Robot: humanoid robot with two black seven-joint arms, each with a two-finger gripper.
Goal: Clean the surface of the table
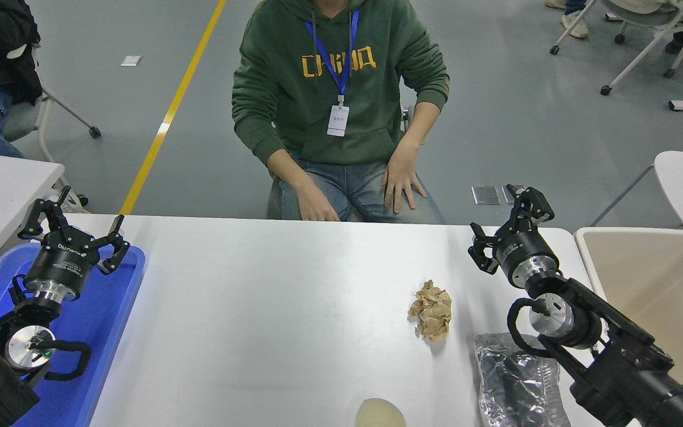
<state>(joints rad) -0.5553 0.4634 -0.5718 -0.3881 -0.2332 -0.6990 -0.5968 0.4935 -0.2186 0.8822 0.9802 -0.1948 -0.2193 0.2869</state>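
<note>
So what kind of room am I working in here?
Probably a lab or workshop floor: grey floor with a yellow line, rolling chairs, and a person with a lanyard badge seated at the white table.

Crumpled paper (431,309) lies on the table surface (270,308), tray (117,308) left.

The right arm (608,350) covers part of a crinkled silver bag (510,379) near the tabletop's (270,308) near edge; a pale round object (380,413) is cut off there
</note>
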